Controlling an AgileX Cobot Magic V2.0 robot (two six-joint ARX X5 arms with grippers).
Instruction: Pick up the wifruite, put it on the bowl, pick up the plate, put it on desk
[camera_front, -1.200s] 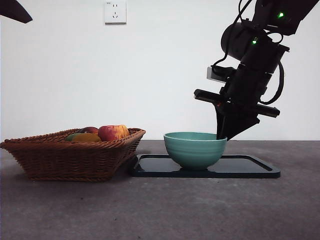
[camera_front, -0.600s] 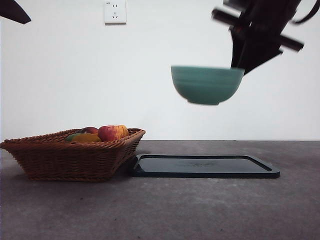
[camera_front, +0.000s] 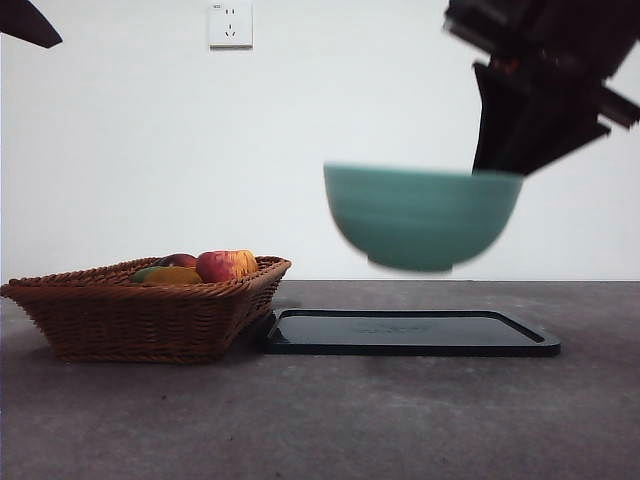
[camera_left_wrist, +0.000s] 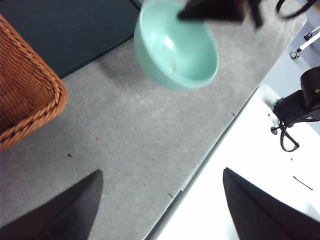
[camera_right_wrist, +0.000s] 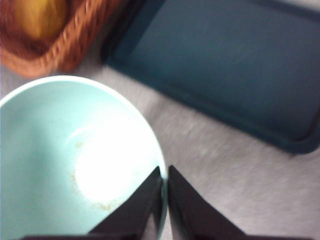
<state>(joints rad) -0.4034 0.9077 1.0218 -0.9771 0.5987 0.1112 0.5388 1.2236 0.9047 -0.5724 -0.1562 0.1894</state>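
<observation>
My right gripper (camera_right_wrist: 164, 172) is shut on the rim of the mint-teal bowl (camera_right_wrist: 65, 165) and holds it in the air. In the front view the bowl (camera_front: 420, 215) hangs blurred above the dark flat plate (camera_front: 410, 333), with the right gripper (camera_front: 497, 165) at its right rim. The bowl (camera_left_wrist: 177, 45) is empty inside. A dull orange-brown oval, the wifruite (camera_front: 172, 275), lies in the wicker basket (camera_front: 150, 320) beside a red apple (camera_front: 225, 265). My left gripper (camera_left_wrist: 160, 172) is open over the desk (camera_left_wrist: 130, 135), away from everything.
The basket stands at the left, touching the plate's left end. The desk's front edge (camera_left_wrist: 200, 165) runs close to the left gripper. The left arm shows only as a black tip (camera_front: 25, 22) at the top left corner. A wall socket (camera_front: 230, 24) is behind.
The right gripper lifted the bowl off the plate, high into the air. The bowl then came lower and looms larger. Basket and plate have stayed put.
</observation>
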